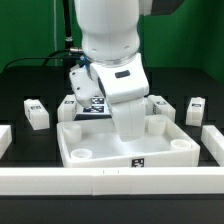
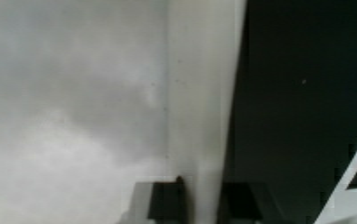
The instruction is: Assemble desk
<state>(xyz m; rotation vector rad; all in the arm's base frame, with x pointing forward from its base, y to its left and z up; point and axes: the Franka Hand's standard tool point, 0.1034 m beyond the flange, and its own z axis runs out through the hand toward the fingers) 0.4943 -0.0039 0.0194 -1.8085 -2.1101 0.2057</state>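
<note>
The tabletop (image 1: 100, 158) lay straight under the jaws, its long axis across the exterior view. The jaws were clenched near its rim, any grip unclear.

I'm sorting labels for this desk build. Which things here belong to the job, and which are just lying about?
Belong to the job: tabletop; four legs, counted from the exterior view's left: leg one, leg two, leg three, leg four.

Just lying about: border rails; marker board.
</note>
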